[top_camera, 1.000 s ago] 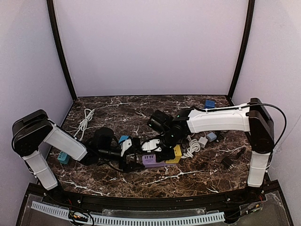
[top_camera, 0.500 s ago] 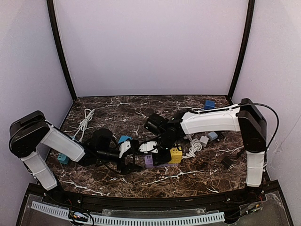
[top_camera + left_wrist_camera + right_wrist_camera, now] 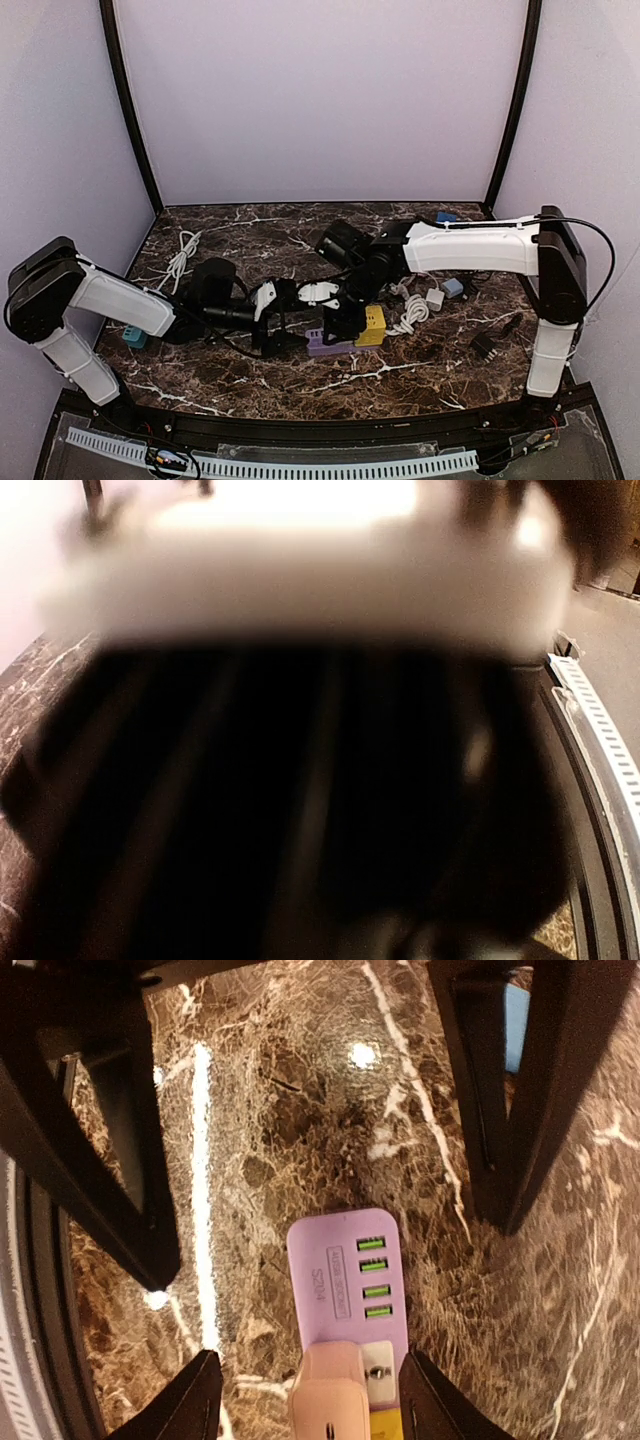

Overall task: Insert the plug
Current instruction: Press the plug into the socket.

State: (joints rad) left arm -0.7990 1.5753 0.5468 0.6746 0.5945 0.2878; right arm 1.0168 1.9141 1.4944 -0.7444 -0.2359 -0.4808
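Note:
A purple power strip (image 3: pixel 345 1270) with green USB ports and a yellow end (image 3: pixel 373 325) lies on the marble table. A pale pink plug (image 3: pixel 330 1400) sits in its socket face. My right gripper (image 3: pixel 310 1360) hovers over the plug, open, one finger on each side and a gap to each. In the top view the right gripper (image 3: pixel 340 320) hides the plug. My left gripper (image 3: pixel 283 320) hovers at the strip's left end, open; its black fingers (image 3: pixel 120 1160) stand far apart with only marble between them. The left wrist view is a dark blur.
A coiled white cable (image 3: pixel 410 312), small white and blue adapters (image 3: pixel 440 294) and a black adapter (image 3: pixel 485 345) lie right of the strip. A teal block (image 3: pixel 135 338) and another white cable (image 3: pixel 180 258) are at the left. A blue block (image 3: pixel 447 217) sits at the back.
My right gripper has opened and let go of the plug, which stays on the strip. The left arm has shifted slightly.

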